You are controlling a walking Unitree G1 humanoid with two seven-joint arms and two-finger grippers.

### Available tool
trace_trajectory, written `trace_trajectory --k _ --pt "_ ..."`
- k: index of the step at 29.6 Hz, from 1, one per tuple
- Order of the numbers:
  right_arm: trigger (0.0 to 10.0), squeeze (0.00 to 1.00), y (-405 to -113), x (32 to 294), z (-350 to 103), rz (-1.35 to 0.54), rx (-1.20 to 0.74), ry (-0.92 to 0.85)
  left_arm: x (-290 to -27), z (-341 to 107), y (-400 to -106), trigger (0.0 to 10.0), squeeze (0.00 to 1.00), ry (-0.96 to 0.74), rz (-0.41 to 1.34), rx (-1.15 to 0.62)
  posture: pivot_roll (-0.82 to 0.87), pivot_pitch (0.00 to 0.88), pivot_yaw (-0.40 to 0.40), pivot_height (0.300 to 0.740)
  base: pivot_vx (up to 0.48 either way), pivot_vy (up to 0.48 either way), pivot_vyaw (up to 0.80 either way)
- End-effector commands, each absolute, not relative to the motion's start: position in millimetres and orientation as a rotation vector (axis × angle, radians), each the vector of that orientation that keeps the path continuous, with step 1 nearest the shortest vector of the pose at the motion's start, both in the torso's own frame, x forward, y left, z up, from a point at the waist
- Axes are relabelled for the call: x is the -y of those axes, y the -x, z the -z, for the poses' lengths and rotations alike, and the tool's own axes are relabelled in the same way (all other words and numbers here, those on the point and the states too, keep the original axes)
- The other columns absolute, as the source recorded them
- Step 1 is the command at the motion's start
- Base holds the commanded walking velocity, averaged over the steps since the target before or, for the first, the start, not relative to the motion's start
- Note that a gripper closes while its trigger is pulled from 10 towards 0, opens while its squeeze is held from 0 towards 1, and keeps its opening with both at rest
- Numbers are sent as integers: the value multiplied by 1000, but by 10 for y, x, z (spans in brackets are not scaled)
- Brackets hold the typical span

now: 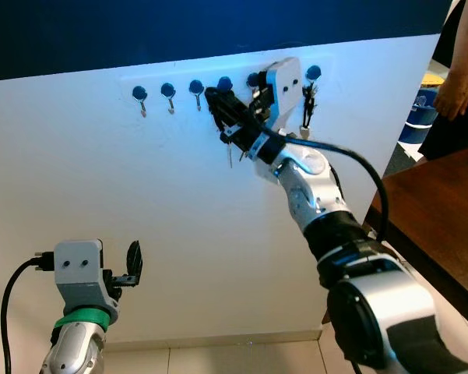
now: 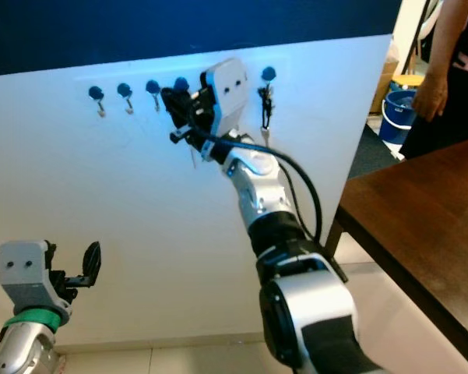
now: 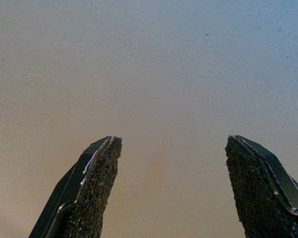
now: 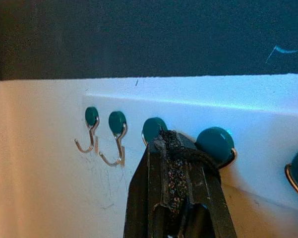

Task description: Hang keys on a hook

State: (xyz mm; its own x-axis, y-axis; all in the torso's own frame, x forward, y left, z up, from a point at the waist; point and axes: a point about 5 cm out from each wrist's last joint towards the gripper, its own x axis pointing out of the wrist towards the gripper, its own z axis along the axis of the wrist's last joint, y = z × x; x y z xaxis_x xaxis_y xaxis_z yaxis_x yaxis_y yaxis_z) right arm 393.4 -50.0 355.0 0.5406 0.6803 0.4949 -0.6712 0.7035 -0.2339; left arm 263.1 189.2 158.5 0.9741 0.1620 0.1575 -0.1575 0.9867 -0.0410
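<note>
pinching a dark cord, the right tool (image 1: 216, 104) sits clamped by the teal hooks (image 4: 117, 122); the keys (image 1: 230, 152) dangle below. light, floppy, likely to swing, best held at the loop. left tool (image 3: 171, 186) gapes, idle.

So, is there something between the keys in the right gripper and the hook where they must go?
Nothing visible. The right gripper, shut on the small metal keys, is at the row of blue-capped wall hooks, with another bunch of keys on the rightmost one.
</note>
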Motion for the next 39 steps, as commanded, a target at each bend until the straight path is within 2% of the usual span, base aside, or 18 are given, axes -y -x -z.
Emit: trace_trajectory --k 1,15,33,39 --pt "10000 0 -3973 556 -3556 -761 582 -49 -1967 -1558 -2593 10000 0 16 -183 143 -177 124 190 740 0 0 0" --pt "10000 0 -3968 611 -3600 -754 657 -224 -1969 -1570 -2541 10000 0 18 -195 143 -159 145 183 740 0 0 0" --pt "10000 0 -3847 591 -3482 -745 813 -128 -1919 -1542 -2508 10000 0 41 -198 129 -167 155 184 740 0 0 0" --pt "10000 0 -3818 636 -3522 -699 883 -153 -1908 -1539 -2511 10000 0 48 -200 130 -168 150 180 740 0 0 0"
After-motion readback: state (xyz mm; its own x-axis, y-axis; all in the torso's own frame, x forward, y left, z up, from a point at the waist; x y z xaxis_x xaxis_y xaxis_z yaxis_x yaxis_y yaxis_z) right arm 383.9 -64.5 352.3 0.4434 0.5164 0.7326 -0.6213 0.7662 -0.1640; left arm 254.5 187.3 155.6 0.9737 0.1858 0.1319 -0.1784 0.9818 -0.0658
